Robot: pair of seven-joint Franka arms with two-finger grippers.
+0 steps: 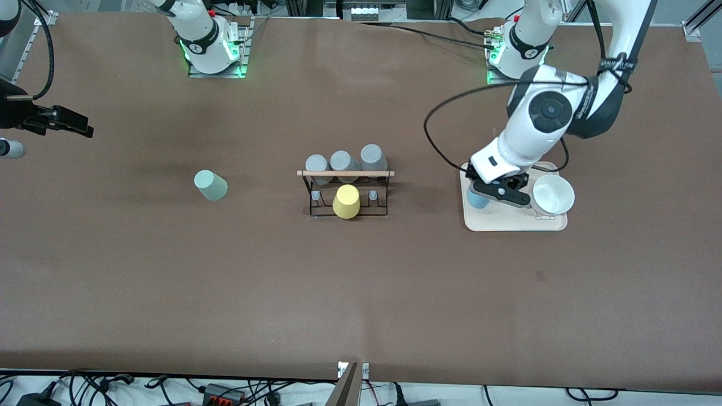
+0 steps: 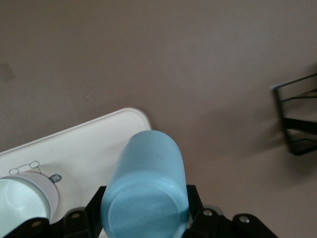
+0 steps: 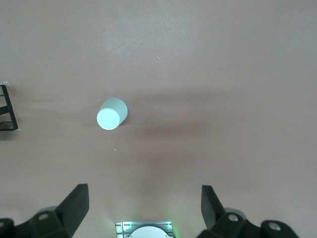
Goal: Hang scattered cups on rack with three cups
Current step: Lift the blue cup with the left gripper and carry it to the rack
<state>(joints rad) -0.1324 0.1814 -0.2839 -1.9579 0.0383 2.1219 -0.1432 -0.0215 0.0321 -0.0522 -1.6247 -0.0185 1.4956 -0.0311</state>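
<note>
Nearest my front camera stands the yellow cup [image 1: 346, 201], upside down on the black wire rack [image 1: 348, 194] at mid-table, with three grey cups [image 1: 343, 163] on the row farther from the camera under the pale wooden rod [image 1: 345, 173]. I see the left arm folded down from its base, elbow high, its gripper [image 1: 500, 189] well above the cream tray [image 1: 516, 222] toward that arm's end of the table. Its black fingers [image 2: 74, 220] pinch the light blue cup [image 2: 146, 191], flat base toward the wrist camera, a grip the front camera mostly hides. A white bowl [image 1: 553, 194] sits on the same tray beside it. My right arm waits at the table's edge, its gripper [image 3: 143, 201] spread wide, high over bare brown tabletop. The pale green cup [image 1: 210, 185] stands upside down by itself on the table between that arm's end and the rack, smooth, tapered and handleless; the right wrist camera looks straight down on it.
</note>
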